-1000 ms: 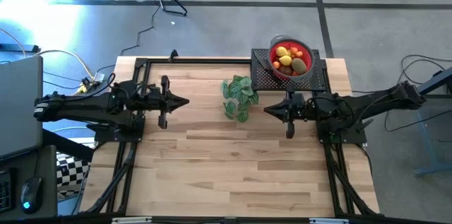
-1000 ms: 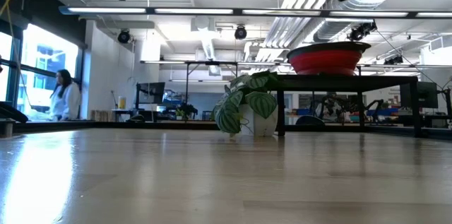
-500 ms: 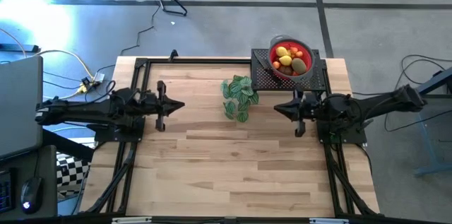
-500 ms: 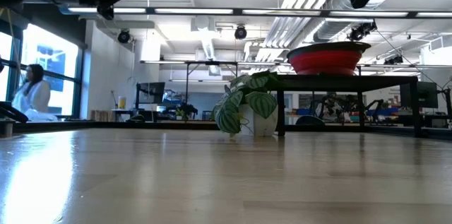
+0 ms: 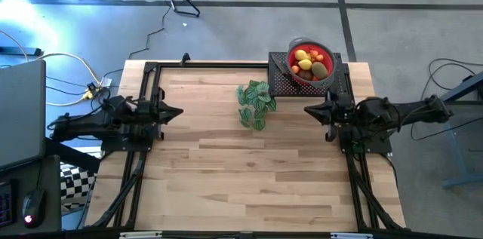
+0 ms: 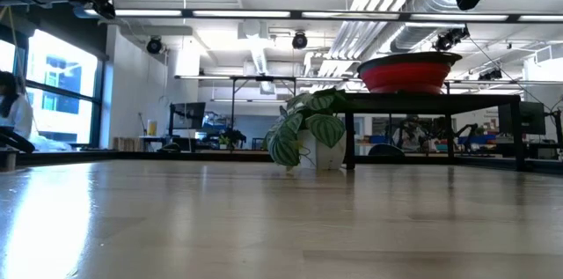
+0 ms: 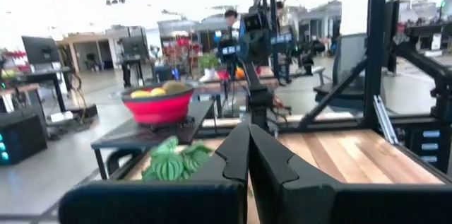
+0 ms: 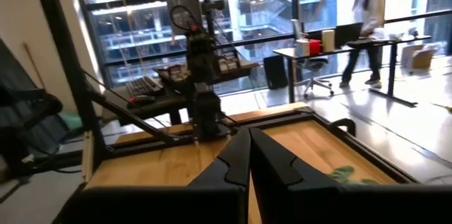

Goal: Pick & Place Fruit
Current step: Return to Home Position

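The fruit (image 5: 310, 62), small yellow, orange, red and green pieces, lie piled in a red bowl (image 5: 326, 53) that stands on a black perforated stand (image 5: 282, 81) at the table's far right; the bowl also shows in the left wrist view (image 7: 158, 104). My left gripper (image 5: 178, 112) hangs shut above the table's left side, pointing right. My right gripper (image 5: 308, 109) hangs shut just in front of the stand, pointing left. Neither holds anything.
A green leafy plant sprig (image 5: 255, 103) stands in the middle of the table's far half, between the two grippers. Black frame rails (image 5: 143, 88) run along the table's left, right and far sides. People show in the room beyond the table.
Both arms have drawn back from the table's middle: my left gripper toward the left edge and a little down, my right gripper toward the right edge. Both stay shut. The fruit, bowl and plant have not moved.
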### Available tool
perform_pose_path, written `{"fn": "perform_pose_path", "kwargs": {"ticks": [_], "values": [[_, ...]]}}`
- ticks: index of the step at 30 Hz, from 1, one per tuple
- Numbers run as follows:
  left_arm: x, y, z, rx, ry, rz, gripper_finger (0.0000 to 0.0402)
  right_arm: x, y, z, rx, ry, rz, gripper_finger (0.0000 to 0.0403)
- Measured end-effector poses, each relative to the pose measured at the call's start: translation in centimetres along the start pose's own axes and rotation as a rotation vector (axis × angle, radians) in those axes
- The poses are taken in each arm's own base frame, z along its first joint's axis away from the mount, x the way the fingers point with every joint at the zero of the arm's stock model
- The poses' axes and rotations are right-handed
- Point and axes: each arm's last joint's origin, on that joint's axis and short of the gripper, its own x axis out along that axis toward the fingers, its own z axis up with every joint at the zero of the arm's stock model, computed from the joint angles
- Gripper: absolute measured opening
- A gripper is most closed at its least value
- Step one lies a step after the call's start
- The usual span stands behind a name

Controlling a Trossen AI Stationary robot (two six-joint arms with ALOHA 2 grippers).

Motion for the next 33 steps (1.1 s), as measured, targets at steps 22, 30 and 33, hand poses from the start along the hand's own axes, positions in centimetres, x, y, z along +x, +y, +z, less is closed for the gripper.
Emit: {"fn": "perform_pose_path", "kwargs": {"ticks": [22, 30, 33], "values": [[-0.8, 0.1, -0.5, 0.002, 0.049, 0.054, 0.0000, -4.6, -1.5, 0.7, 0.011, -0.056, -0.014, 0.0003], [-0.8, 0.1, -0.6, 0.001, 0.052, 0.054, 0.0000, -5.7, -1.9, 0.4, -0.040, -0.042, -0.017, 0.0003], [-0.8, 0.1, -0.6, 0.001, 0.052, 0.054, 0.0000, -5.9, -2.0, 0.3, -0.063, -0.042, -0.018, 0.0003]]}}
